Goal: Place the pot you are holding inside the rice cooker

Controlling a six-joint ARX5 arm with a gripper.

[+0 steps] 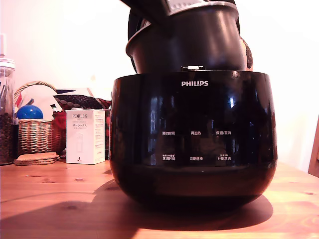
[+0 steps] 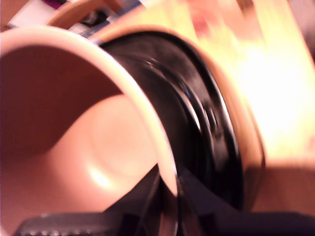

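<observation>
Fingers first: in the wrist view the gripper (image 2: 167,196) has its dark fingers (image 2: 142,196) clamped across the rim of the pot (image 2: 74,137), one inside the wall and one outside, so it's got the pot firmly pinched. That view is badly blurred and tinted orange, so fine detail is lost. Out in the exterior view, the arm comes in as a dark slanted bar from the top edge, angled down onto the pot's (image 1: 192,42) upper side. The pot is tilted, its flared rim dipping toward the exterior view's left, and it sits right above the rice cooker (image 1: 194,142), its lower part at the cooker's open top; whether it touches, I can't tell. Behind the pot, the cooker's lid stands raised. The cooker rests on the wooden table (image 1: 55,199)
</observation>
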